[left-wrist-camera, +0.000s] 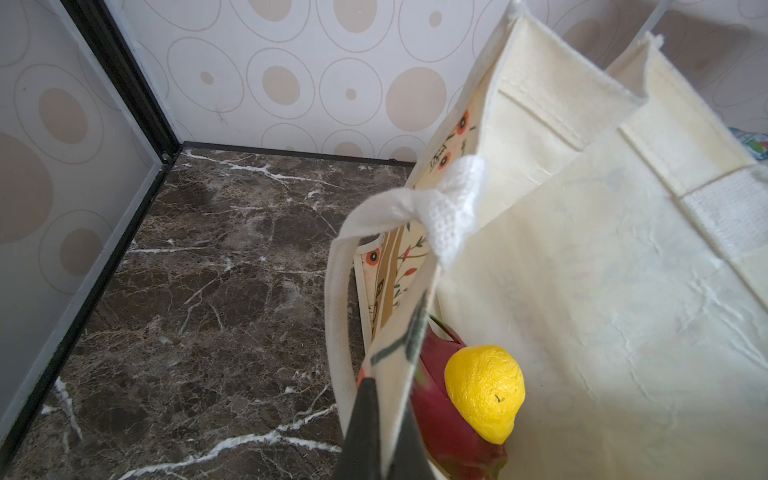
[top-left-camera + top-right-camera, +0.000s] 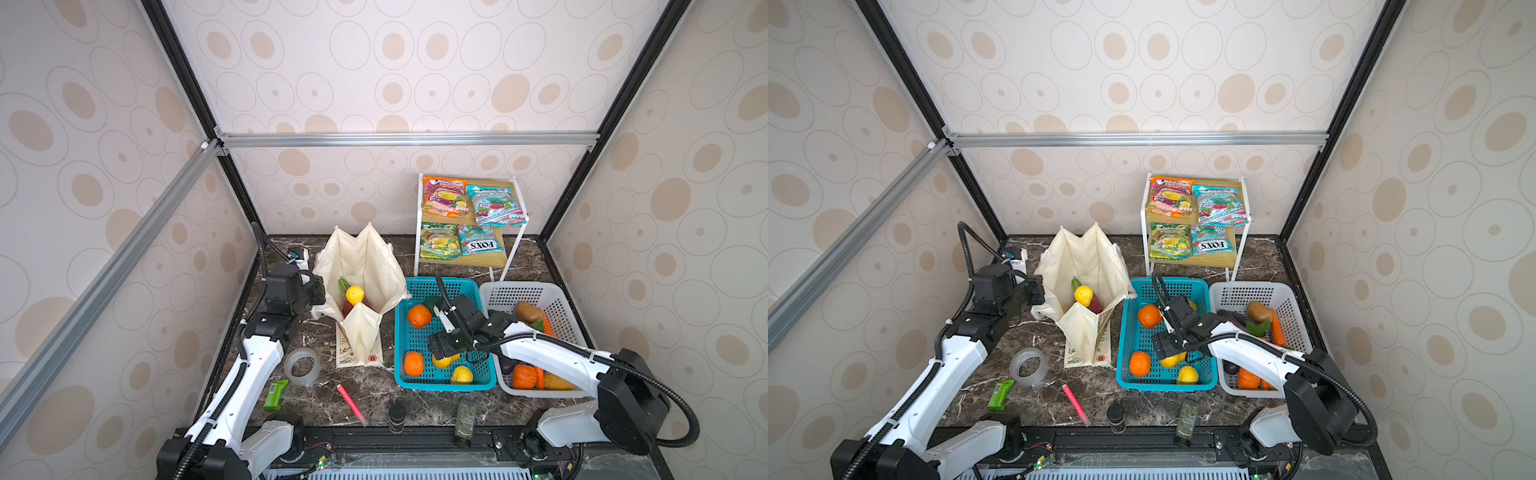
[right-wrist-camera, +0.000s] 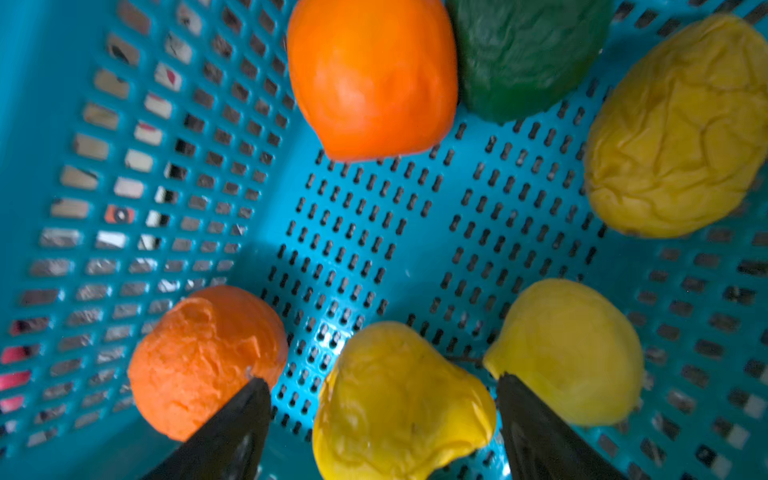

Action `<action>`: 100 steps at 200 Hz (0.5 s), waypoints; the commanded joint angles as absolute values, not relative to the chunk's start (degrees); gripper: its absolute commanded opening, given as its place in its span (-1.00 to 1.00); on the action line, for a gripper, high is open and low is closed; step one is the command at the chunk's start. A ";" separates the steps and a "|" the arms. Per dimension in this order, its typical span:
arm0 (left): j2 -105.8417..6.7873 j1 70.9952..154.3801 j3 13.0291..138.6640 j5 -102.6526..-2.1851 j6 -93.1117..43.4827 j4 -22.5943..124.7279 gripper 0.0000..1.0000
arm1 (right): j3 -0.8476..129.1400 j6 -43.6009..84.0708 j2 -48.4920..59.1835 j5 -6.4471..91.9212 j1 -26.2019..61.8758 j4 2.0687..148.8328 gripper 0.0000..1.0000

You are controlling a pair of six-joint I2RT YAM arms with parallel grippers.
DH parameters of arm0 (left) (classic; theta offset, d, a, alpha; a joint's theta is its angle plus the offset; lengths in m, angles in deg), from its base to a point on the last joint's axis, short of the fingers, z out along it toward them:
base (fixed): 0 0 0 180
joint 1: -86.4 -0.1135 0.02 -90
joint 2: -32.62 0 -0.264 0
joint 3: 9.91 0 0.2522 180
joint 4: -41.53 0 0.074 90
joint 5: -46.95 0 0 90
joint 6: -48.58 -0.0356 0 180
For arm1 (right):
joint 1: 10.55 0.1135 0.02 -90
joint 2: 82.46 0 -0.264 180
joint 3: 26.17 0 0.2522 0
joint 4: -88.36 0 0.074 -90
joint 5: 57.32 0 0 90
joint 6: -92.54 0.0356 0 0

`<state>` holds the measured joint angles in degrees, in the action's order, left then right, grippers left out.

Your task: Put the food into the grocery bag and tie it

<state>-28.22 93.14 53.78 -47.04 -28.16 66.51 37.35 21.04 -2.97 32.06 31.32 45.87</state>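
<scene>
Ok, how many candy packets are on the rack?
4: orange packet and teal packet on the top shelf, green packet and white-and-teal packet on the lower shelf. Others may hide beneath the top shelf.

A: The tall cream cloth bag (image 1: 582,270) looks matt and a little creased inside, and its white handle (image 1: 453,208) has a coarse woven texture.
B: Yes. The turquoise perforated basket (image 3: 266,216) is smooth, shiny plastic.
A: The yellow toy fruit (image 3: 399,399) in it has a wrinkled skin; the round orange fruit (image 3: 370,75) looks more smooth.
B: The dark brown marble-look tabletop (image 1: 208,270) is polished, and the colourful candy packets (image 2: 494,205) are glossy film.
</scene>
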 commanded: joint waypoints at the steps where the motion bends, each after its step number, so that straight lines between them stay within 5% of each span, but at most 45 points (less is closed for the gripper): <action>1: -28.50 92.85 55.00 -47.46 -28.15 64.56 -1.00 | 38.39 18.45 -4.12 27.98 34.34 36.68 0.79; 100: -27.85 92.81 54.92 -47.29 -28.10 64.38 -1.00 | 38.04 11.09 -0.96 20.50 38.69 40.27 0.77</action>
